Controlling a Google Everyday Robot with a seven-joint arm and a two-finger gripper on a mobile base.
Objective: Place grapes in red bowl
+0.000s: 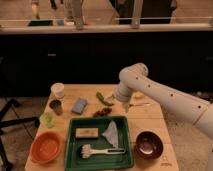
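The end effector (125,104) is held apart, empty, just right of the grapes (103,112) on the tabletop (150,118). The green pepper (103,98) nearby could be clipped instead, or berries scattered before the distant red bowl (45,148) is reached.

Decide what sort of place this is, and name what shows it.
Likely a robotics lab or test workspace: a wooden table carrying the red bowl, a green tray and a paper cup, in front of a long dark counter. The gripper hangs over the table near the grapes.
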